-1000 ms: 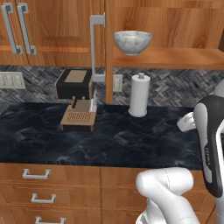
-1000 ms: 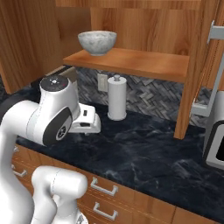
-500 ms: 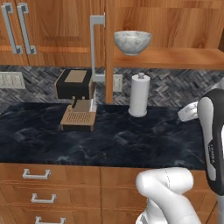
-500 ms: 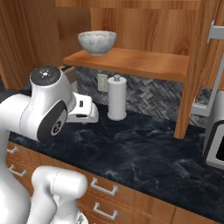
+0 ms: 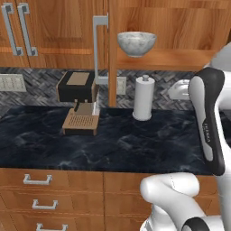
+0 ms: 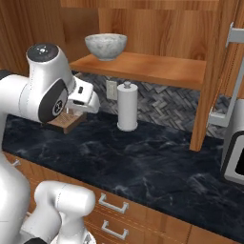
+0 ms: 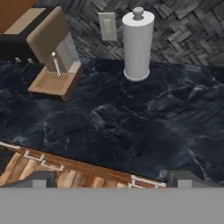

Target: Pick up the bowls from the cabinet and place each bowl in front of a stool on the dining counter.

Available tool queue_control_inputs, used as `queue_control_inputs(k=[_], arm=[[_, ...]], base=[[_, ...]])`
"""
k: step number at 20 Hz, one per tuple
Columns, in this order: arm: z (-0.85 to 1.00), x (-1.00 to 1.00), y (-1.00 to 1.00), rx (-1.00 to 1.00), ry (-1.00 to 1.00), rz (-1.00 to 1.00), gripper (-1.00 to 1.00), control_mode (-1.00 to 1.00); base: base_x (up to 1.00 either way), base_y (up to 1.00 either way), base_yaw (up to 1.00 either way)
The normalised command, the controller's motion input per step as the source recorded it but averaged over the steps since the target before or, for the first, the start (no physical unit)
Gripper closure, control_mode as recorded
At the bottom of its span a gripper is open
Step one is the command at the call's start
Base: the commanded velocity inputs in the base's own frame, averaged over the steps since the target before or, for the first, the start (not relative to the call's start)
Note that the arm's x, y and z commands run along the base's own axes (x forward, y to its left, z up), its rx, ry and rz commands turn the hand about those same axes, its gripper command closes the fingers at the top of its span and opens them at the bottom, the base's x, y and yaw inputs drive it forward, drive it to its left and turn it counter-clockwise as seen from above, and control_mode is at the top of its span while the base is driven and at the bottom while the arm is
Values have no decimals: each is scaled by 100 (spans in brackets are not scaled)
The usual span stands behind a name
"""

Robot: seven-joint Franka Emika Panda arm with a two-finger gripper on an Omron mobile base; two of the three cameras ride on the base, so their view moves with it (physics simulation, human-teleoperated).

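Hovering with jaws spread wide and holding nothing: the gripper (image 7: 109,180), looking down on the black counter (image 7: 131,127). Sitting well above it on the open cabinet (image 6: 143,66) shelf: a speckled grey-white bowl (image 6: 106,45), nothing visible inside. Standing ahead: a paper towel roll (image 7: 138,43).

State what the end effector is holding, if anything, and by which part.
Nothing is held. The end effector is open above the black counter.
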Motion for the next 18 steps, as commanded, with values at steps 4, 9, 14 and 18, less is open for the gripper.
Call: queue_control_inputs(k=[4,9,14,18], arm=[[23,24,0,8,-12,-20,-100,-100],[2,2,-3,11,-23,-13,-100,-100],[19,0,-5,17,-23,0,-100,-100],[55,8,-2,16,-3,0,-100,-100]], base=[[0,0,0],[0,0,0],[0,0,0],[0,0,0]])
